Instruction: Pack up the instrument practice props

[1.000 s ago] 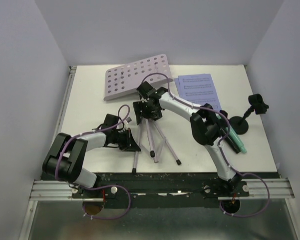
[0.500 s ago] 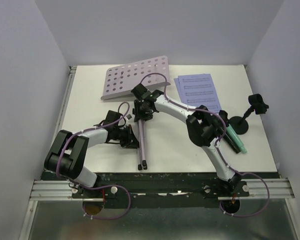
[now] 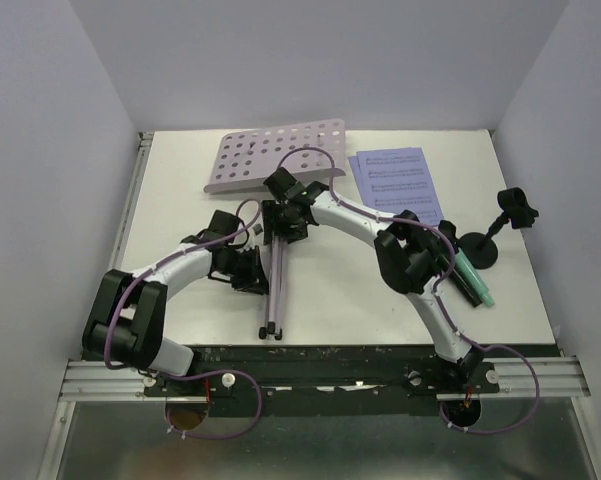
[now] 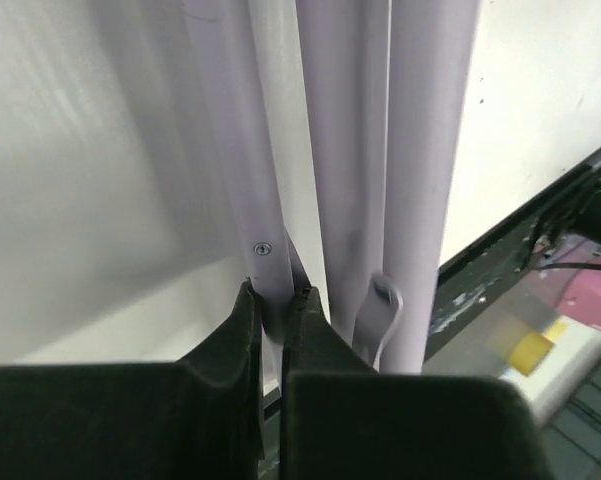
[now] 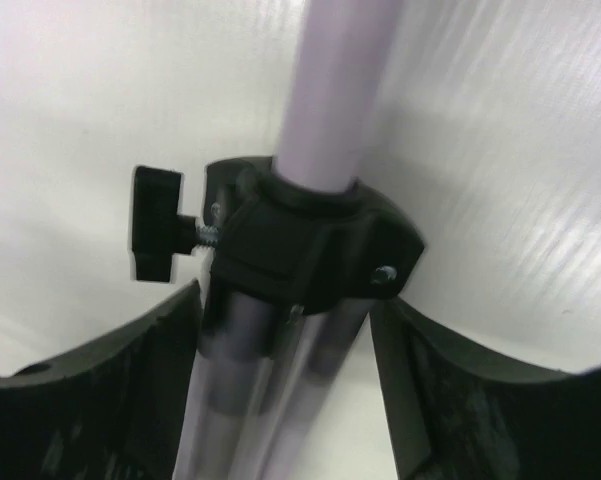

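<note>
Tripod legs (image 3: 272,295) have swung together, we see.
Top: they lie mid-table; plate (image 3: 270,155), pages (image 3: 395,180), microphone (image 3: 477,290) remain unpacked. Left wrist: left gripper (image 4: 275,300) pinches one leg (image 4: 250,150). Right wrist: right gripper (image 5: 285,300) straddles the hub (image 5: 300,245), grip unclear.

A white table (image 3: 360,290) stands between pale walls (image 3: 50,150).

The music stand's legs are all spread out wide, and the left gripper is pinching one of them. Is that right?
Not quite. The tripod legs are folded together into one tight bundle, not spread out wide, as the top external view shows. The rest is right: the left gripper is pinching one of them.
</note>
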